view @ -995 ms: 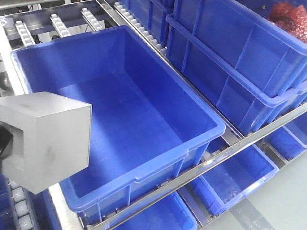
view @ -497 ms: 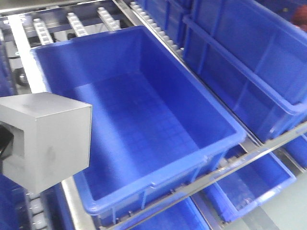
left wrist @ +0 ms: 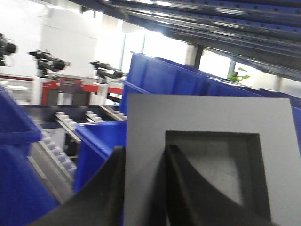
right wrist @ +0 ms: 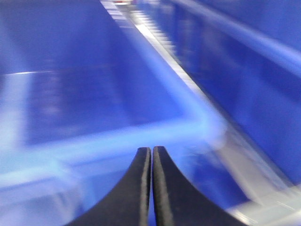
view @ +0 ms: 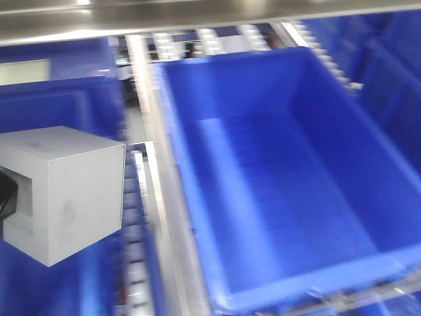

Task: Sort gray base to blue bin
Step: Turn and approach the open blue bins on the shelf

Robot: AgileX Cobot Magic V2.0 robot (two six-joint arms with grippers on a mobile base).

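The blue bin [view: 283, 197] stands open on top with a bare interior; a steel shelf beam [view: 197, 16] crosses above its far end, a metal rail [view: 158, 197] runs along its left wall, and the gray base [view: 62, 194] hangs beyond that rail

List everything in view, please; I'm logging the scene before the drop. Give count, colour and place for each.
gray base: one, light gray, left of the front view, held up beside the rack; its square recess faces the left wrist camera.
blue bin: one, bright blue, deep, centre-right of the front view; nothing shows inside it.
other blue bins: several, blue, blurred, to the left and right of it.
roller rails: silver, running between the bins.
background machines: red and white, far left of the left wrist view; too blurred to count.
left fingers: two, black, clamped on the base's wall, one inside the recess.
right fingers: two, black, shut together, holding nothing, above a bin.
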